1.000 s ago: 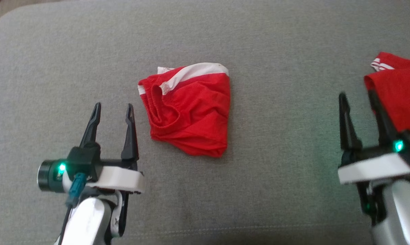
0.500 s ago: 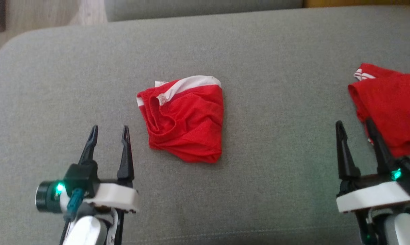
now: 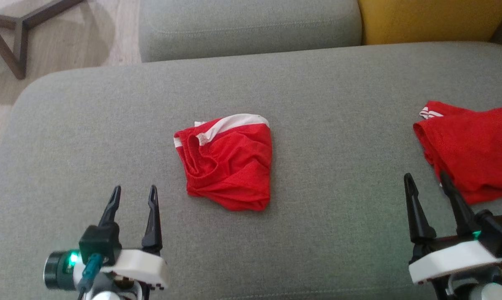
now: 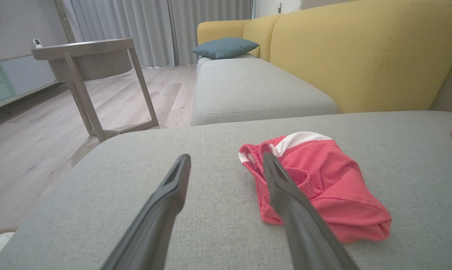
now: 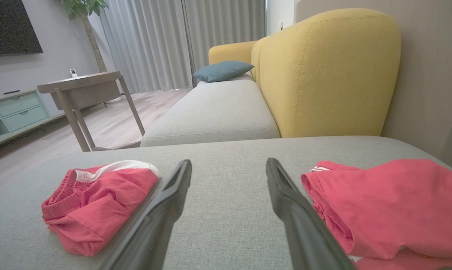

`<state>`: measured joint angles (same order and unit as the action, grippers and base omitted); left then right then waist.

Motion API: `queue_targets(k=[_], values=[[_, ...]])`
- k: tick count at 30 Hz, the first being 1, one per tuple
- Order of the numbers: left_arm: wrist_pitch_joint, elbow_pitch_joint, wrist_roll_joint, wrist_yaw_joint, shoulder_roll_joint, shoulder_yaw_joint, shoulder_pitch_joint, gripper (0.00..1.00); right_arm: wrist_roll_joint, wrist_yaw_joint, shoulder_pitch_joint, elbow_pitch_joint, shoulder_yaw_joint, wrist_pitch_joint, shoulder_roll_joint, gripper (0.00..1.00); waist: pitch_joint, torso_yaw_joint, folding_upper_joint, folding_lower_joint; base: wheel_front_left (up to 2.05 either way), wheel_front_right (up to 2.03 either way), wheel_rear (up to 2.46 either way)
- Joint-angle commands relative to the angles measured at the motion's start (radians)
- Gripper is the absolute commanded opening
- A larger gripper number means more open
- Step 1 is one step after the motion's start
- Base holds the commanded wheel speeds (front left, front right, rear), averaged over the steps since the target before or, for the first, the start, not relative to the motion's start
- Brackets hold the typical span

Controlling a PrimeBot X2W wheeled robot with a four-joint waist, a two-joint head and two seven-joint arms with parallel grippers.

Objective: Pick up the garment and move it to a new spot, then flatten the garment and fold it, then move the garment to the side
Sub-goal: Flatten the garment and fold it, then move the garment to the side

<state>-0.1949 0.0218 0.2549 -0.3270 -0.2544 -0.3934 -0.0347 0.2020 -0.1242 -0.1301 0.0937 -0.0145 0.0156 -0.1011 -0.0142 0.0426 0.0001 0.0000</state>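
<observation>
- centre frame, head view: red fabric garment with a white side stripe and ribbed waistband (image 3: 228, 162), bunched in a loose pile on the grey woven sofa seat cushion (image 3: 338, 96).
- right edge of frame: second red fabric garment with thin white stripes (image 3: 471, 154), lying flatter on the same cushion and well apart from the first.
- left gripper (image 3: 135, 189), lower left: fingers spread wide with nothing between them. It is near the pile's lower-left side, not touching.
- right gripper (image 3: 425, 177), lower right: fingers equally wide, empty. It sits just beside the second garment's near edge; it's held well above, not touching.
- my read: the bunched centre piece is the one to work, and no pick has started.
- handling: thin knit, so likely light and fully limp. Expect it to sag, drape and partly unroll when lifted.
- not fragile. Likely to drag on the woven cushion rather than slide.
- best hold: the ribbed waistband at the pile's upper left. It's the thickest, firmest edge, so a pinch should bite well.
- for flattening, I'd take the two waistband ends, one per gripper.
- risk: the layers overlap, so a shallow pinch may catch only the top ply. The soft cushion gives under the fingers, so press in before closing.
</observation>
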Motion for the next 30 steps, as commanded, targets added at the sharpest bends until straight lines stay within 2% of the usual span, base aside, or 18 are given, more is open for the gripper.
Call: queue_targets(k=[1,30], values=[[-0.003,-0.036,0.008,-0.009,-0.022,0.034,0.028,1.0,-0.008,-0.007,0.016,0.043,-0.017,-0.004,-0.003,1.0,0.008,0.0,-0.0001,0.0,0.0,0.0,0.0],[0.005,-0.049,0.021,-0.028,-0.04,0.026,-0.002,1.0,-0.007,-0.007,-0.007,0.064,-0.013,-0.036,0.015,1.0,0.032,-0.011,-0.0001,0.0,0.0,0.0,0.0]])
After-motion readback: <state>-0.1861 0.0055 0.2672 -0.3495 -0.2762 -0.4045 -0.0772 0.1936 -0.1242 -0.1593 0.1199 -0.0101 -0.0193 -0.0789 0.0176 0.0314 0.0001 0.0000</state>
